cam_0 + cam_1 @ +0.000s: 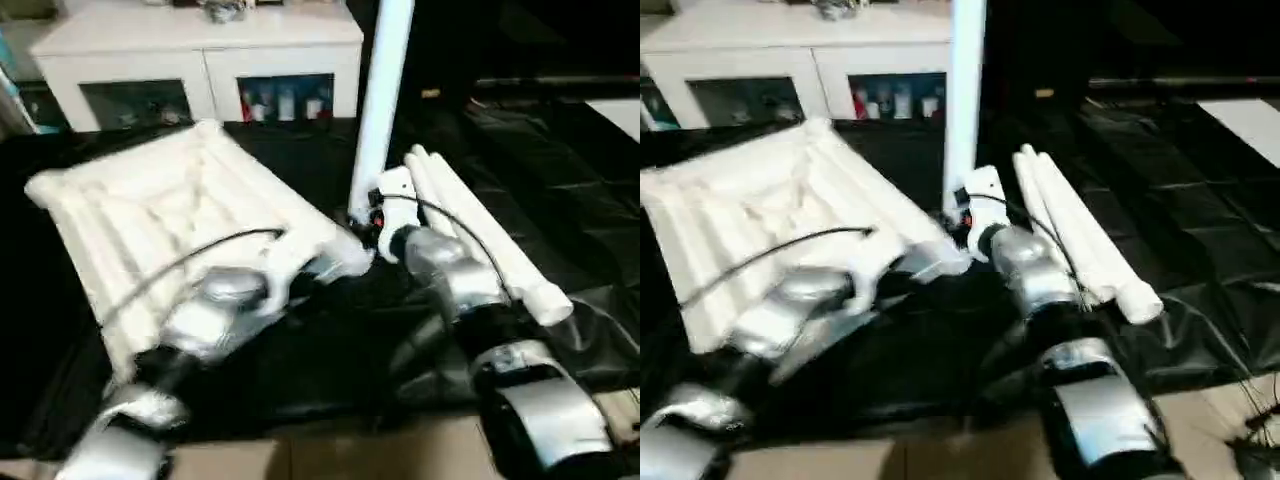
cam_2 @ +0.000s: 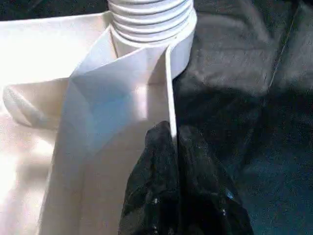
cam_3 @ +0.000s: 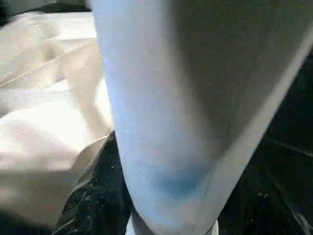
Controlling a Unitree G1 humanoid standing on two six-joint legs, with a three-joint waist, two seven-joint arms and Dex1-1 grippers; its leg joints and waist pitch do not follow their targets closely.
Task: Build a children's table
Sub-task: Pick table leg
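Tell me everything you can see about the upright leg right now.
The upright leg is a long, smooth white tube, plastic by its look, standing nearly vertical at the near right corner of the table top. Its ribbed lower end sits in that corner's round socket. The right gripper grips it low down. The left gripper pinches the top's rim beside the socket.

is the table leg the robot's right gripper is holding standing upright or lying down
Upright. The leg rises almost vertically from the table top's near corner, gripped low down by the right gripper, while the spare legs lie flat beside it.
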